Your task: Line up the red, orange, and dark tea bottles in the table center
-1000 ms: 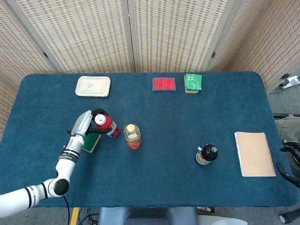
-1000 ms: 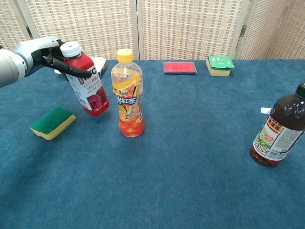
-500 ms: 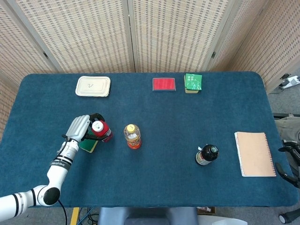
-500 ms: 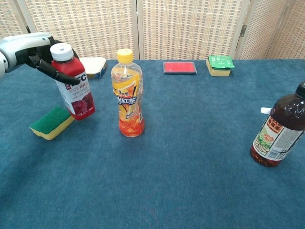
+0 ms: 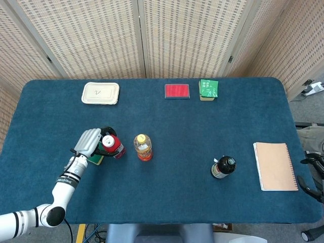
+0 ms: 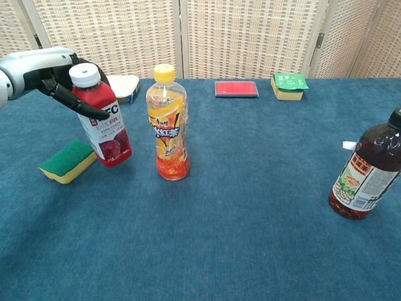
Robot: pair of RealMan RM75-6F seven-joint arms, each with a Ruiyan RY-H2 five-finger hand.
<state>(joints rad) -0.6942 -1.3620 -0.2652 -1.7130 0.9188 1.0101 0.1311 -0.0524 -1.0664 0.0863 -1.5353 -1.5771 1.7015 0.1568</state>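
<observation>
Left hand (image 6: pixel 47 72): wrapped round upper part of red bottle (image 6: pixel 102 119); dark fingers (image 6: pixel 84 107) across its shoulder below white cap
Red bottle: tilted, beside sponge (image 6: pixel 67 161); left of orange bottle (image 6: pixel 167 124)
Dark bottle (image 6: pixel 367 170): upright, far right

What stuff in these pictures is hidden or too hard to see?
- Right hand: out of chest view; only its dark fingers show at the head view's right edge.
- Dark tea bottle: chest view, its cap is cut off by the right edge.
- Green sponge: head view, mostly hidden under the left hand and the red bottle.
- Red bottle's base: chest view can't settle whether it touches the table; the bottle leans.
- Green packet: print too small to read.
</observation>
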